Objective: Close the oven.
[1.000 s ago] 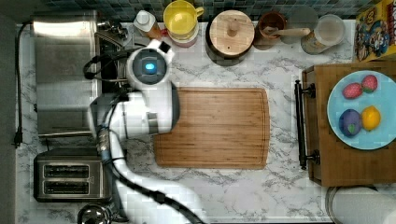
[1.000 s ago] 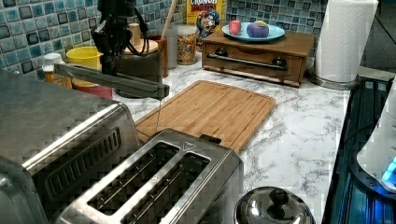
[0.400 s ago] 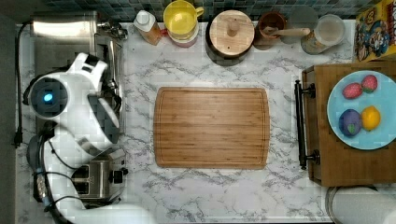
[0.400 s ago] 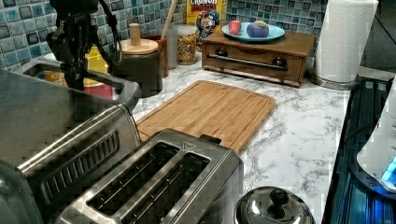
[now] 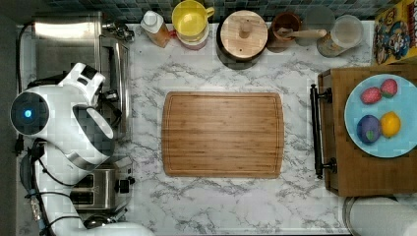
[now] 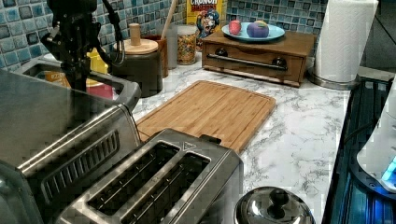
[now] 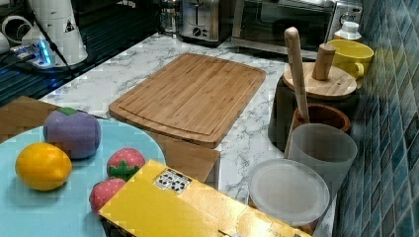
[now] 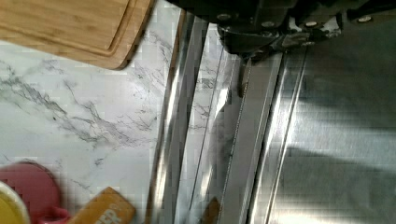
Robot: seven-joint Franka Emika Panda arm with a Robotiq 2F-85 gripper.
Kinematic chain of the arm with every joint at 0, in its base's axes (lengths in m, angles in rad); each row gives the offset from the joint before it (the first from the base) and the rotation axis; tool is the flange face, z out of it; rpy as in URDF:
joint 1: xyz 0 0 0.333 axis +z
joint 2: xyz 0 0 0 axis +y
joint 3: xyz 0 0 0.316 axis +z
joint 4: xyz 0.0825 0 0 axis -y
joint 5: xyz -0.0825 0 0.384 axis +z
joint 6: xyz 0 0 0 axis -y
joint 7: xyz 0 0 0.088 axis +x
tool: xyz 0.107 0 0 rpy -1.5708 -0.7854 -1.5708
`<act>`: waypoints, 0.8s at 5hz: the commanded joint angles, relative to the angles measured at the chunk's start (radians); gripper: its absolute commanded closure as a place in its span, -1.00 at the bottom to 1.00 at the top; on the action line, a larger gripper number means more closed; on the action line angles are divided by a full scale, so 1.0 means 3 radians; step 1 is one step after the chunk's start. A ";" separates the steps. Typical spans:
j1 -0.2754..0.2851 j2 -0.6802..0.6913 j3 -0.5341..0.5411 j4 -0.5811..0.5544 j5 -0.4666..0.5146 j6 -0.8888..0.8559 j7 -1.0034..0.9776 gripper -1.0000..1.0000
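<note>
The oven (image 5: 69,59) stands at the far left of the marble counter (image 5: 221,206) in the top view, against the tiled back wall, with the 2-slot toaster (image 5: 96,189) just beside it toward the top view's bottom edge. Its door (image 5: 120,88) is nearly upright, close against the oven's front, and the metal bar handle (image 8: 175,121) runs along the door's upper edge; in the wrist view the handle and the door's steel frame lie side by side next to the brushed top panel. Whether the door is fully seated cannot be told.

The white arm (image 5: 64,128) bends over the oven's top and front edge. In the left view the dark hand (image 6: 77,44) hangs above the oven's top near the door's upper edge. Its fingers are nearly together.

A bamboo cutting board (image 5: 223,133) lies flat in the middle of the counter, well apart from the oven. Along the back wall stand a yellow mug (image 5: 189,19), a dark jar with a wooden lid (image 5: 243,29), a brown cup holding a wooden utensil (image 5: 287,27) and a lidded plastic container (image 5: 344,34). At the top view's right, a wooden box (image 5: 369,172) carries a blue plate (image 5: 359,123) with 4 toy fruits.
</note>
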 commanded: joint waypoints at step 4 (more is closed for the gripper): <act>0.0103 -0.0582 -0.0022 0.0395 -0.0308 -0.0282 0.0777 1.00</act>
